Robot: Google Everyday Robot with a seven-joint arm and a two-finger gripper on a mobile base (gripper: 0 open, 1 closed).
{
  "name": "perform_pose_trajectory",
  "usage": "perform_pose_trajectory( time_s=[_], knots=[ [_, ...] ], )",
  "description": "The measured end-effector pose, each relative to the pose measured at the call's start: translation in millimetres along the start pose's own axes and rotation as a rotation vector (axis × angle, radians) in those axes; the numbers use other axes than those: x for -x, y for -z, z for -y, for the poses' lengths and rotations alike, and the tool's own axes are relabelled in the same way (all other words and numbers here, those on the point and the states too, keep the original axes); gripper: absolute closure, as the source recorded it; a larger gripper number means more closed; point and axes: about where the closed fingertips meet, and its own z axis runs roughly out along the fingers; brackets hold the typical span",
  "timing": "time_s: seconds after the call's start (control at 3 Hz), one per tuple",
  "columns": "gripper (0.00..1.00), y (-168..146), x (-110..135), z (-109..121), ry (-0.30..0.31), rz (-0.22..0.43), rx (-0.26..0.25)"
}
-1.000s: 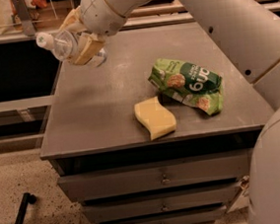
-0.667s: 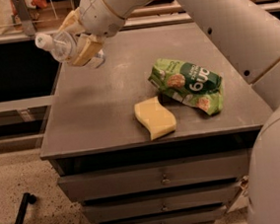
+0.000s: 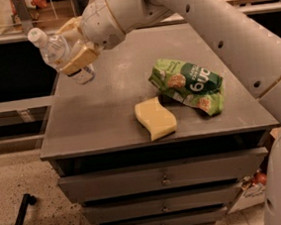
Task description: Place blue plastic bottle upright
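Note:
The blue plastic bottle (image 3: 60, 53) is a small clear bottle with a white cap. It is held tilted, cap up and to the left, above the far left corner of the grey cabinet top (image 3: 101, 113). My gripper (image 3: 75, 53) is shut on the bottle's middle, with its tan fingers (image 3: 79, 59) wrapped over the label. The bottle's base hangs well above the surface near the left edge.
A yellow sponge (image 3: 155, 118) lies near the front middle of the top. A green snack bag (image 3: 188, 85) lies to its right. My arm reaches in from the upper right. The cabinet has drawers (image 3: 162, 179) below; a shelf stands behind.
The bottle has tipped more toward upright, its cap rising, while the gripper stayed over the far left corner.

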Motion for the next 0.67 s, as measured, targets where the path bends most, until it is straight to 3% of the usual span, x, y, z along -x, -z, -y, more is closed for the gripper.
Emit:
perform_pose_trajectory(
  time_s=[0.67],
  knots=[
    [1.00, -10, 37, -23, -0.202, 0.114, 0.061]
  ],
)
